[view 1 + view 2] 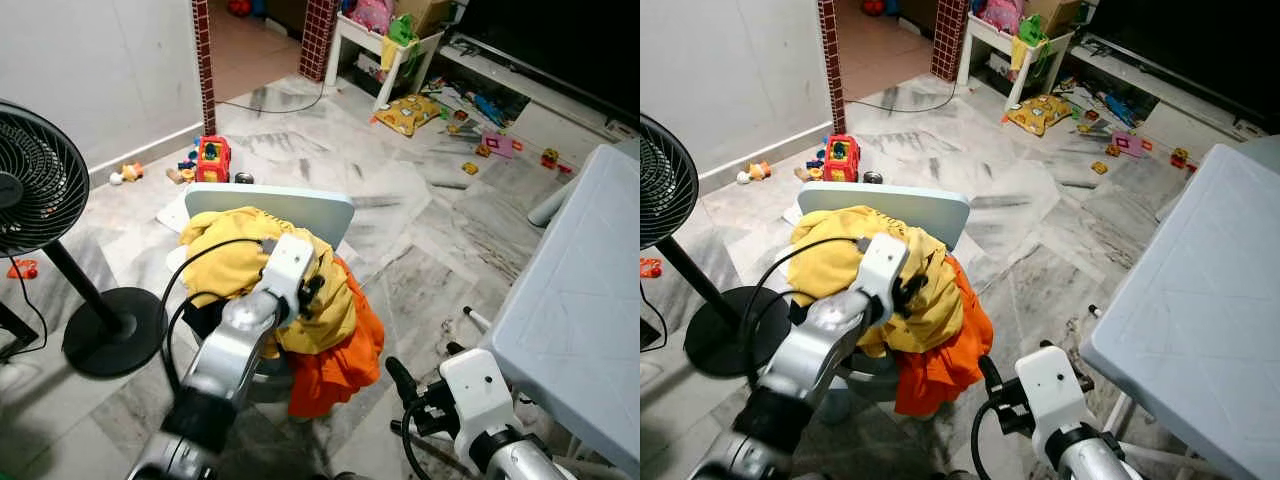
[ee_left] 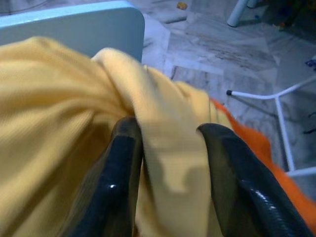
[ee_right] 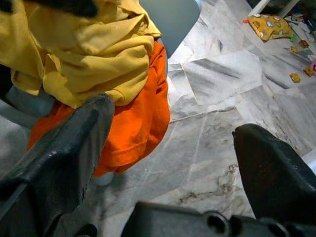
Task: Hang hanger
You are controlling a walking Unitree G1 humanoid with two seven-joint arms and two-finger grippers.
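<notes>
A pale blue chair (image 1: 270, 205) stands on the grey marble floor (image 1: 420, 200), heaped with a yellow garment (image 1: 235, 262) that lies over an orange one (image 1: 345, 360). To the left is a black standing fan (image 1: 35, 190), its round base (image 1: 112, 330) on the floor near the chair. A pale tabletop (image 1: 580, 300) fills the right edge. Beyond the chair a red toy truck (image 1: 212, 158) sits near the white wall (image 1: 100, 70), with small toys (image 1: 128, 172) beside it. Farther back lie a yellow patterned cushion (image 1: 408, 113), a white stool (image 1: 385, 50) loaded with bright items, and scattered toys (image 1: 498, 145) in front of a dark television (image 1: 560, 45). A brick-patterned pillar (image 1: 203, 60) frames a doorway.
</notes>
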